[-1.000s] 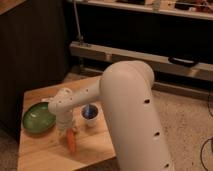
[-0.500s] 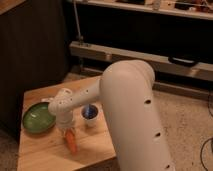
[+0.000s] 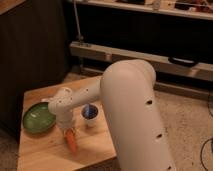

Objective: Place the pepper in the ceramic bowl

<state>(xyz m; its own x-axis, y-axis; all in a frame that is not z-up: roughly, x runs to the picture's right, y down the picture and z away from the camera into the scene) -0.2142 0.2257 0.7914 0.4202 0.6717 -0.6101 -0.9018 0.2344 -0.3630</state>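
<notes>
1. Camera view: the gripper (image 3: 67, 131) hangs at the end of the big white arm (image 3: 131, 107), low over the front-left part of the wooden table (image 3: 37, 147). It sits right at the top end of the pepper (image 3: 71, 142).
2. The pepper lies or hangs just below the gripper, its orange body slanting down toward the front edge of the table. Whether the gripper has hold of it, or only hovers at its top end, I cannot tell.
3. The ceramic bowl (image 3: 38, 118) sits on the left of the table, just to the left of the gripper and a little farther back. It looks empty.
4. A small white cup (image 3: 90, 114) with a blue inside stands just to the right of the gripper, near it but apart.
5. Judging the step: the pepper is not yet in the bowl, so the task is at the grasp or the first lift. To do it well, the grip should be sure before rising, since the pepper is slim and tapered and could slip or swing.
6. The carry is short: up and to the left, clear of the bowl's rim, and away from the cup so the arm does not knock it.
7. Count: one pepper, one bowl, one cup, one table, one arm with one gripper.
</notes>
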